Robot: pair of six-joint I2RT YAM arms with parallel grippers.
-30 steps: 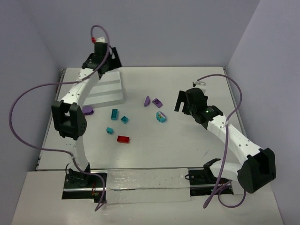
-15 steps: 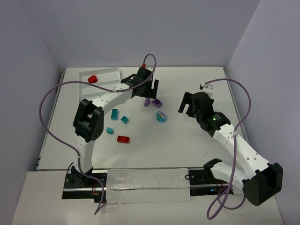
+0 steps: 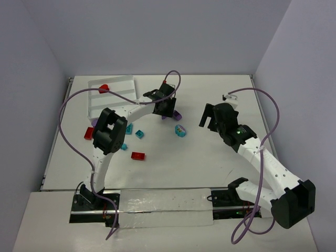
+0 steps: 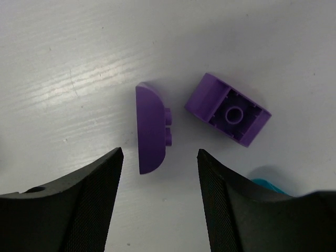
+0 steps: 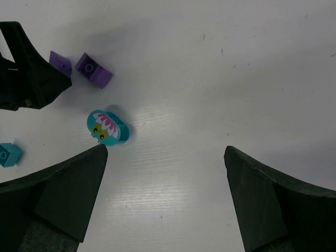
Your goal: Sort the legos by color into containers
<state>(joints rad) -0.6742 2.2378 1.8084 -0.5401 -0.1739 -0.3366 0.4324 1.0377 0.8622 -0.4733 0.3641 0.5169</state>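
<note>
Step in hand: a purple curved piece is being lined up for pickup by the left gripper; the purple legos are judged to be the ones being handled now.
Left gripper: its jaws are closing, one on each side of the curved piece, with a gap showing on both sides; nothing is being pinched.
Right gripper: it is being held wide apart and empty above the table, near the rounded teal piece.
Purple legos: the curved piece is lying on its side on the table, its studs facing a purple brick that is lying underside up just beside it, not touching.
Other legos: teal bricks, a red brick and another red brick are lying loose on the table.
Container: the white tray is sitting at the far left; one red piece is lying in it, though its compartment cannot be told.
Progress: sorting is judged to be at an early stage.
Next move: a squeeze across the curved piece's flat faces is being called for, then a lift and a carry to a tray compartment away from the red piece; the purple brick is likely to be nudged if the approach is off-centre.
</note>
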